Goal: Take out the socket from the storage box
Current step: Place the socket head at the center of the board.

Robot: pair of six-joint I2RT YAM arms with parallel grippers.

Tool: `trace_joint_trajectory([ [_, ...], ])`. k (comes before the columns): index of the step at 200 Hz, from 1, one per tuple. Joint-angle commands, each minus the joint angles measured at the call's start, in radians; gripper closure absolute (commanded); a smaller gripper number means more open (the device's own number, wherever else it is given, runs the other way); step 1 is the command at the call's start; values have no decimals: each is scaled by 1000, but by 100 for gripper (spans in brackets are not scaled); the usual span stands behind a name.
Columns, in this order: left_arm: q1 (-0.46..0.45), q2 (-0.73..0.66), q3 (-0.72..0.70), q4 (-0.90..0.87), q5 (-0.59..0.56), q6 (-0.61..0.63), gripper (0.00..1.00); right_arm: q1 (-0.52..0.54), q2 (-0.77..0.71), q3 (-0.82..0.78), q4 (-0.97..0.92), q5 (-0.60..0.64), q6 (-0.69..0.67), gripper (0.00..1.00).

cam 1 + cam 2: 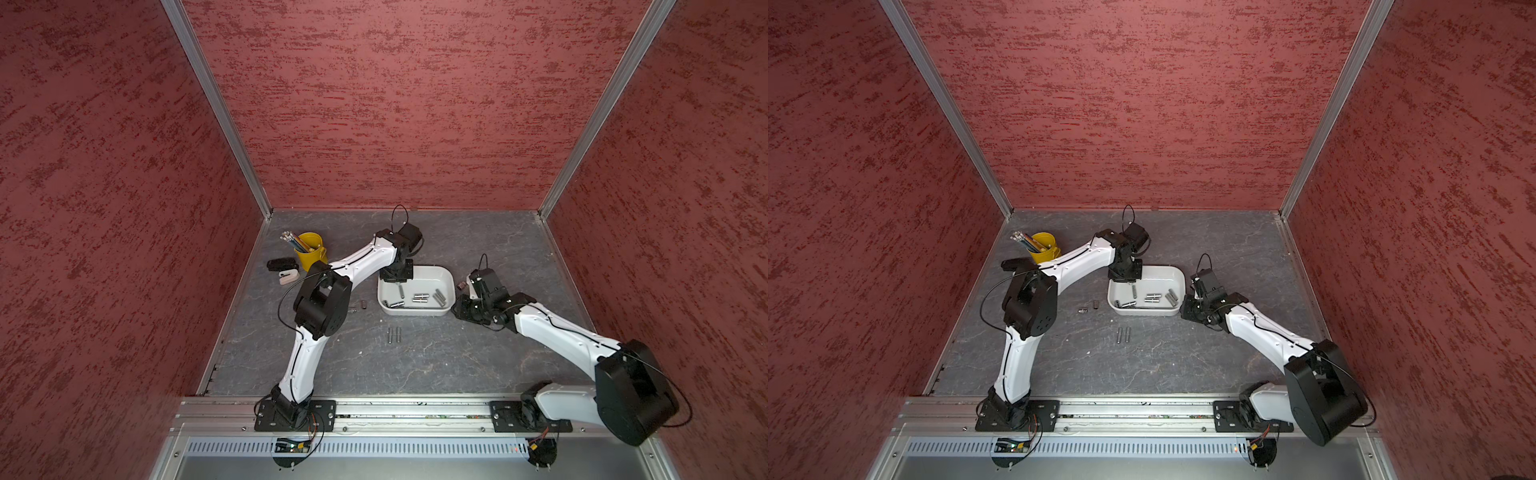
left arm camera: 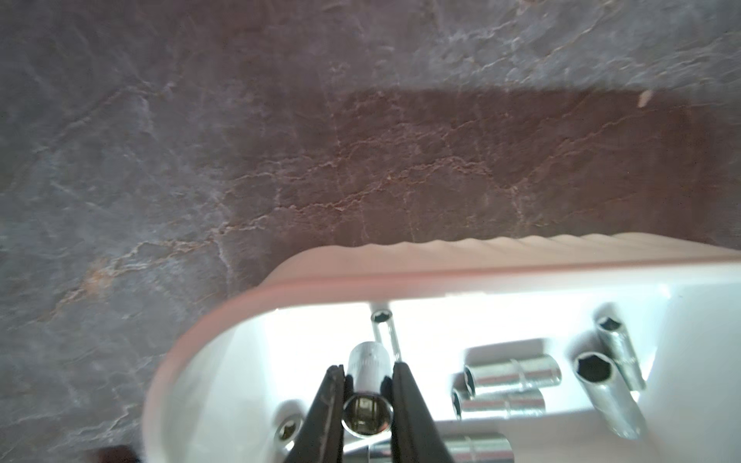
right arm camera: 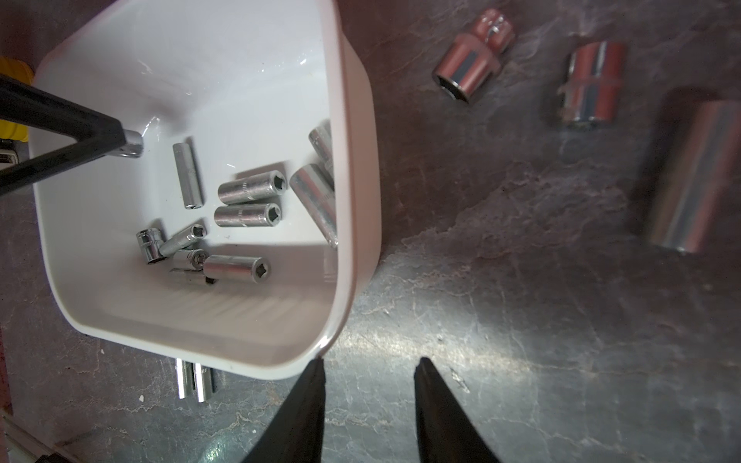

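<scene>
The white storage box (image 1: 415,311) (image 1: 1144,311) sits mid-table with several chrome sockets lying in it. My left gripper (image 2: 368,371) (image 1: 398,282) reaches down into the box's far-left end. Its jaws are shut on a short chrome socket (image 2: 367,401), pinched by its sides with the open end toward the camera. The right wrist view shows that socket (image 3: 132,145) just above the box floor. My right gripper (image 3: 369,360) (image 1: 459,309) stands open and empty over the table, one finger beside the box's rim (image 3: 353,200) at a corner.
Two thin sockets (image 1: 394,334) lie in front of the box and two small ones (image 1: 358,306) to its left. More sockets (image 3: 593,84) lie on the table beside the right arm. A yellow pencil cup (image 1: 309,249) and two small objects (image 1: 284,270) stand far left.
</scene>
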Motion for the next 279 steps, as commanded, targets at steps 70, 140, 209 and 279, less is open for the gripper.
trace_joint_trajectory([
  [70, 96, -601, -617, 29, -66, -67, 94, -9, -33, -15, 17, -1, 1, 60],
  [140, 196, -709, -915, 182, -65, -140, 91, -9, -27, -13, 17, -4, -1, 60],
  [209, 225, -548, -878, 261, -77, -113, 90, -9, -21, -11, 17, -6, -1, 60],
  [279, 229, -531, -873, 262, -47, -103, 66, -9, -30, -10, 10, 0, 1, 60],
])
